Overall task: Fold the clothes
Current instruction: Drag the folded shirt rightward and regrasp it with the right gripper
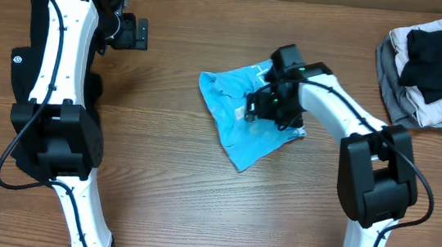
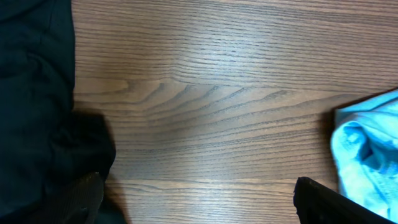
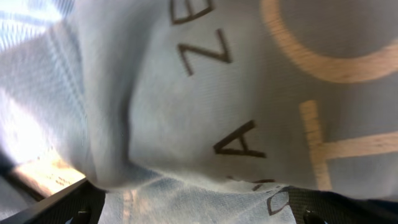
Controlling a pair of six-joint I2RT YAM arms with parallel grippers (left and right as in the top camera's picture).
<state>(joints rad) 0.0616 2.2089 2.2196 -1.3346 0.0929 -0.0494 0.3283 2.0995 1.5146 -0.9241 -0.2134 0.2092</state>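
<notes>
Far L: black garment (image 1: 17, 77) w/ small white round logo (image 1: 16, 58) lies on bench (image 1: 157, 183), partly under left arm (image 1: 59, 57). Next, left gripper (image 1: 136, 32) hovers over bare wood btwn that garment and the shirt; its fingers (image 2: 87, 196) are spread wide, nothing btwn them. Centre: light blue T-shirt (image 1: 232, 137) crumpled on bench. On its upper R part sits right gripper (image 1: 262, 105), fingers (image 3: 56, 208) wide apart, lettered cloth bunched up close to wrist cam; can't tell if any is pinched. Far R, back corner: pile of clothes (image 1: 436, 76) in grey, black & pale, well apart from shirt.
</notes>
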